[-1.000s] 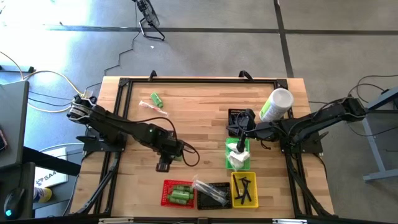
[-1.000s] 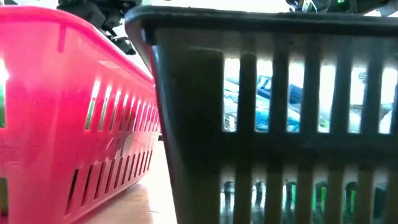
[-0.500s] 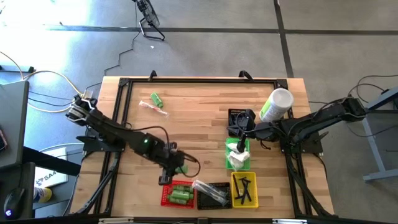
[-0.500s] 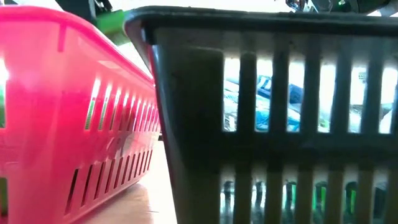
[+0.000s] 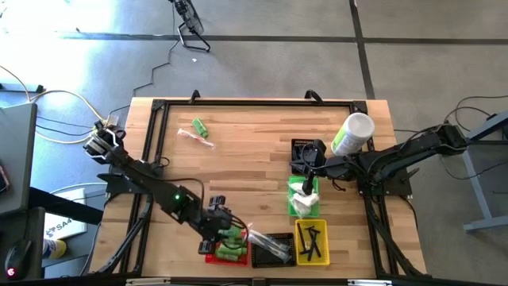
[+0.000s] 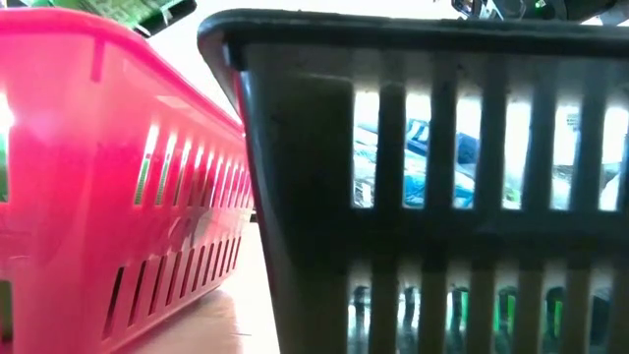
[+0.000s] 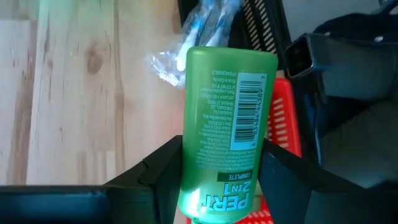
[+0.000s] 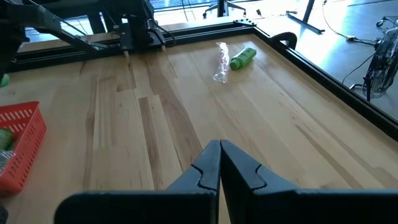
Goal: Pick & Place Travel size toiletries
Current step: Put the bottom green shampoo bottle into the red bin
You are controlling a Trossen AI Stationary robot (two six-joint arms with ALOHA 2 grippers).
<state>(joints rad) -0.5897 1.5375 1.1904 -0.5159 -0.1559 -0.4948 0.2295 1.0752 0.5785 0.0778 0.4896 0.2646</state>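
One green bottle point(image 7: 227, 124) clamped in left gripper point(image 5: 225, 236), over red basket point(image 5: 211, 253) at table's point(image 5: 254, 151) front edge; right gripper point(image 5: 309, 181) closed above green basket point(image 5: 292, 191); open tabletop between arms

Close-up at table height. Red slotted plastic basket point(image 6: 108, 187) fills left side, standing on pale wooden tabletop point(image 6: 231, 329). Black slotted plastic basket point(image 6: 423, 147) fills right side, just beside red one. Through black basket's slots: blurred blue-and-white shapes, green glints lower down. Green object point(image 6: 138, 10), partly seen, above red basket's rim.
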